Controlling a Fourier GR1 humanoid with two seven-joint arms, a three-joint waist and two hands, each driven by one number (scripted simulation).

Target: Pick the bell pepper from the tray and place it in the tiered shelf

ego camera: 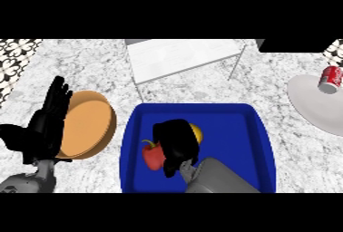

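"Blue tray (265,145) at the middle of the marbled table (87,68): what lies inside it?"

"A red bell pepper (152,156), its green stem uppermost, sits toward the tray's left side. A yellow round thing (196,131) lies to the right of it, a little farther back, partly hidden."

"Where is the right robot hand?"

"The right robot hand (175,138) is over the tray, at the end of a grey forearm (218,179) that enters from the lower edge. It meets or overlaps the pepper's right side and covers part of the yellow thing. It shows only as a black shape, so I cannot tell whether it is grasping the pepper or released."

"And the other one?"

"The left robot hand (46,122) rests at the left edge, released, fingers straight and pointing up, just beside an orange plate (90,122)."

"The tiered shelf?"

"The tiered shelf (178,56), white with thin metal legs, stands at the far side of the table, behind the tray and apart from it. At the far right, a red can (330,79) rests on a white plate (315,102)."
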